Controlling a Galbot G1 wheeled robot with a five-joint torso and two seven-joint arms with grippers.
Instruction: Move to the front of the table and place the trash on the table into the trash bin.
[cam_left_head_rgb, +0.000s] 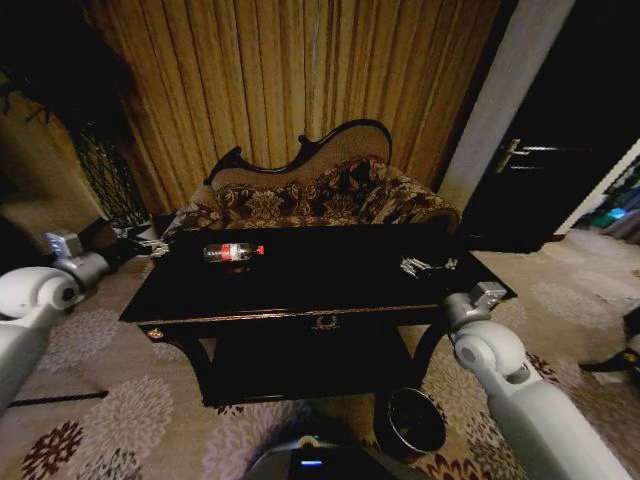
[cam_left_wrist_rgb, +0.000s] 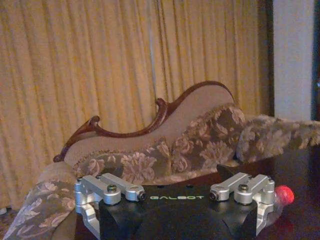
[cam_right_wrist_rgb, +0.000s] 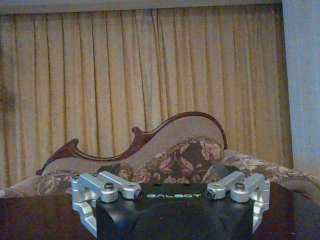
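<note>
Head view: robot fronting worktop (cam_left_head_rgb: 300, 290), both tools (cam_left_wrist_rgb: 175, 210) (cam_right_wrist_rgb: 172, 207) wide, empty; next, reach red-capped bottle (cam_left_head_rgb: 232, 252).

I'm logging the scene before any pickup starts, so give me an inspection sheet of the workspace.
Surface: glossy black table, mostly bare.
Job's things: bottle lying on its side at table's left rear; trash bin on the carpet by the front right leg.
Clutter: nothing seen.
Grippers: left gripper and right gripper open, empty, raised at the table's ends.
Cables: nothing seen.
Surroundings: floral sofa, curtains, door.
</note>
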